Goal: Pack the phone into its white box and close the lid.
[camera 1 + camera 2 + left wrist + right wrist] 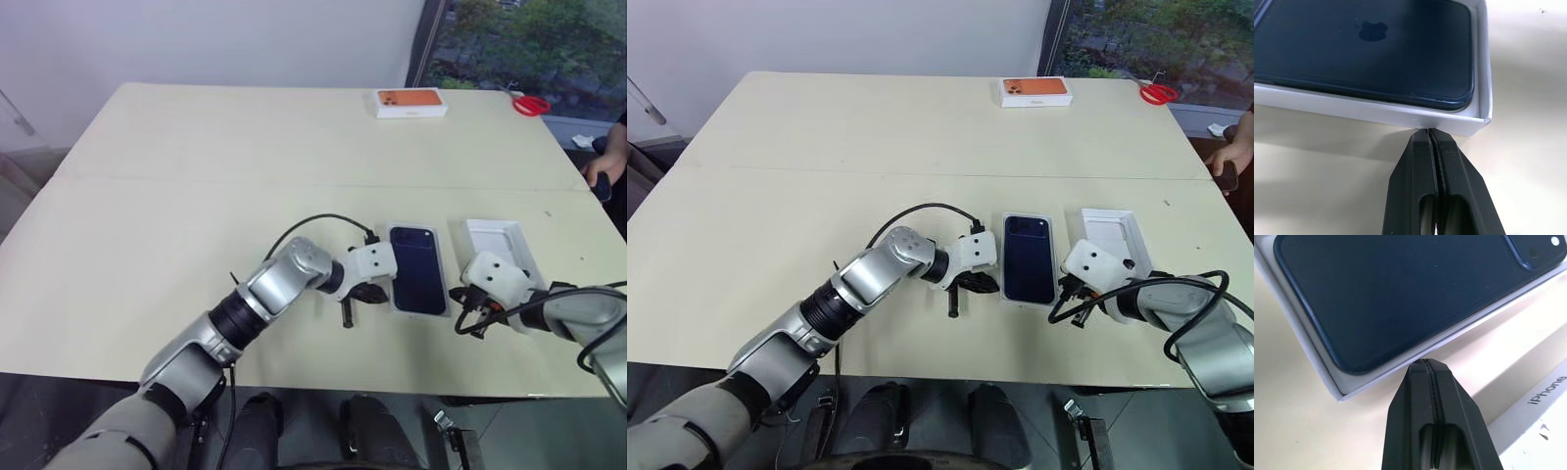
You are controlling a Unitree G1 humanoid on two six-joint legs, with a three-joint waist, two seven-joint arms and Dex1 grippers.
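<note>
The dark navy phone [416,269] lies back up inside the white box [421,313], near the table's front edge. The camera cluster sits at the phone's far end. My left gripper [1428,132] is shut and empty, its tips against the box's left wall [1376,111]. On the other side my right gripper [1425,363] is also shut and empty, with its tips at the box's right wall [1312,350]. The lid [496,241] lies just right of the box, plain white inside facing up. Its side, printed "iPhone" [1542,396], shows in the right wrist view.
A white box with an orange picture [410,102] stands at the table's far edge, and red scissors [530,104] lie to its right. A person's hand [604,171] holding a dark object rests at the right edge. The table's front edge is close behind both grippers.
</note>
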